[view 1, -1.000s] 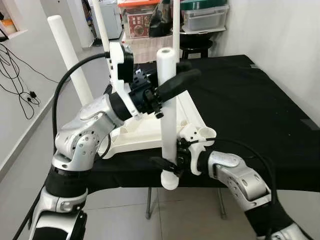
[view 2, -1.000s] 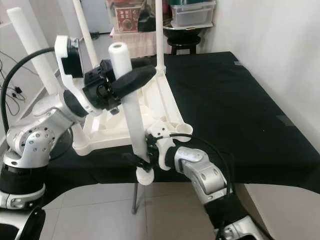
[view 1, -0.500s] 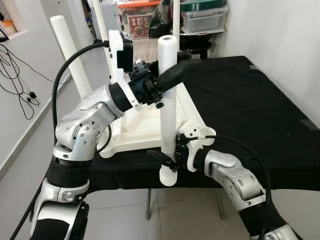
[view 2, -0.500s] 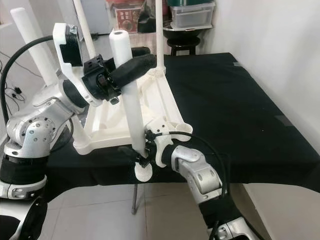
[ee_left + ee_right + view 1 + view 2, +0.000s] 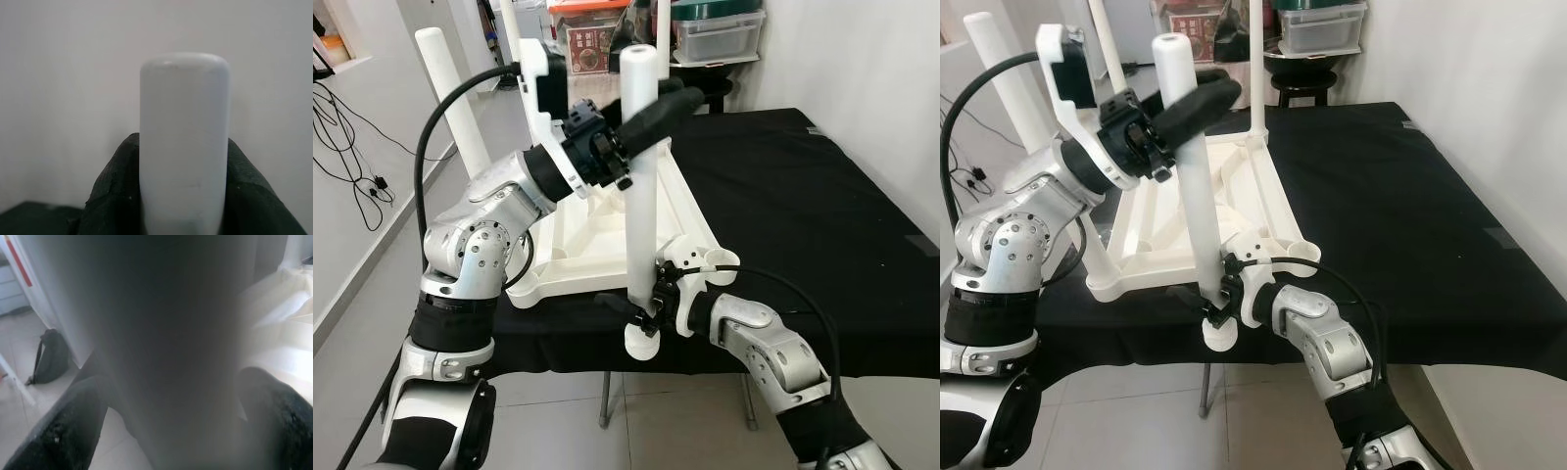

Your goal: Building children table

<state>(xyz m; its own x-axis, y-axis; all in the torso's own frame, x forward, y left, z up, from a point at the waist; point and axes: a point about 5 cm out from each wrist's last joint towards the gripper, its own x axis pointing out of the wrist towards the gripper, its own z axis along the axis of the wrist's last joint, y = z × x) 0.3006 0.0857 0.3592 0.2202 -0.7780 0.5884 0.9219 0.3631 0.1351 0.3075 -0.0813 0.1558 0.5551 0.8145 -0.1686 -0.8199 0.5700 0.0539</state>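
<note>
Holding: a white table leg stands upright, clamped by both pincers just off the near edge of the upturned white tabletop.
Left pincer: closed around the leg near its rounded top, probably to keep it plumb.
Right pincer: closed around the leg low down, just above its flared foot, likely steering that end.
Tabletop: lies underside up on the black bench, with other legs already rising from its far corners.
Socket: an open round socket sits at the tabletop's near corner, just beside the leg.
Room: the foot hangs past the bench's front edge over the tiled floor; bare black cloth lies right of the tabletop.
</note>
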